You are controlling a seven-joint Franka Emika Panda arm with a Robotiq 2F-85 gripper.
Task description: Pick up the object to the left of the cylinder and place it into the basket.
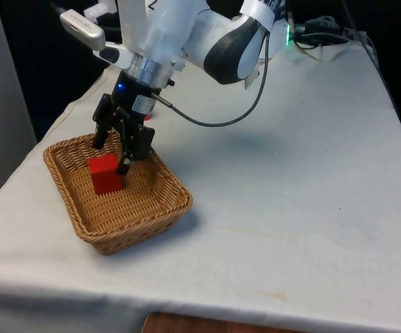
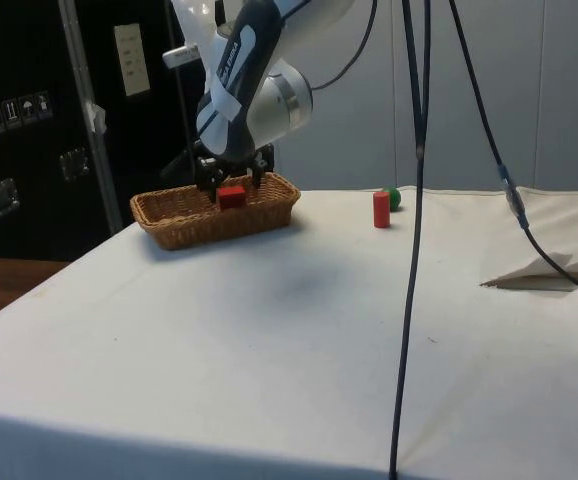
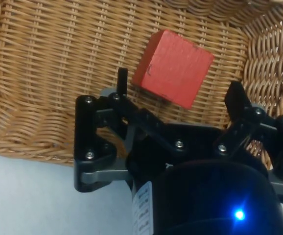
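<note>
Across the lower half of the front view, the white-clothed surface (image 1: 291,229) is lying bare in the foreground. Just above that, at the left of the frame, a woven wicker basket (image 1: 155,211) is sitting on the cloth with one corner turned toward the camera. Inside it, toward the middle left of the frame, a red cube (image 1: 105,173) is resting on the basket floor, flat rather than tilted. Directly over the cube, the black gripper (image 1: 110,154) is reaching down into the basket, its jaws standing spread apart with the cube between them. In the wrist view the cube (image 3: 173,68) is lying loose on the weave, one finger (image 3: 122,81) standing just beside its edge and the other well clear on the opposite side, so the jaws are not pinching anything.

In the side view, the basket (image 2: 169,222) is sitting at the left centre of the frame with the red cube (image 2: 232,196) showing above its rim and the gripper (image 2: 231,180) hanging over it. Farther right, near the frame's centre, a small red cylinder (image 2: 380,209) is standing upright on the cloth, well apart from the basket. Just behind it, a green ball (image 2: 394,198) is sitting close to the cylinder.
</note>
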